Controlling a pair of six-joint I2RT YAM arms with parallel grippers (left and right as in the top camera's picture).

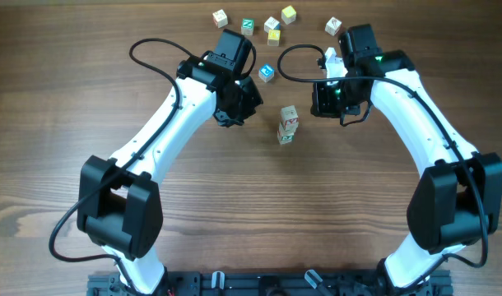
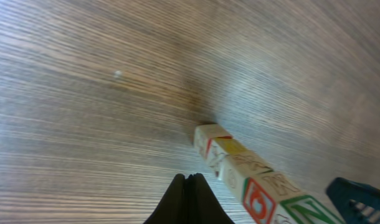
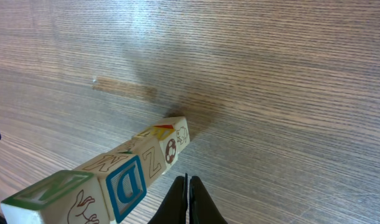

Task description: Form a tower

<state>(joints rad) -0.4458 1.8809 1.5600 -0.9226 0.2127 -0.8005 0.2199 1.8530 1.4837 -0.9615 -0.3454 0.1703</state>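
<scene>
Since the tower (image 1: 289, 123) stands mid-table (image 1: 234, 214) in the gap between the two arms, the geometry is simple. It's off to the right of the left gripper (image 2: 187, 179) and off to the left of the right gripper (image 3: 187, 182). Neither touches it.

Long axis is vertical, one cube wide. In each wrist view its base sits just ahead of the fingertips and to one side.

From overhead the two arms look about equally near, so I can't call a closer one.

Both sets of jaws are pressed together with nothing in them. Any next pick needs them opened first.

The loose cubes (image 1: 272, 23) are scattered along the far side. A blue-marked cube (image 1: 267, 72) lies nearest, just beyond the left arm's wrist, so my guess is the left arm fetches it.

Tower looks:
- White faces with red, green and blue markings.
- Right wrist side shows a ball drawing on the second cube up, then a Z, then a blue-framed D.
- Left wrist side shows a red-framed face and a green Z higher up.
- The cubes look slightly staggered from overhead, so I'd judge it easy to topple and would approach from above.
</scene>
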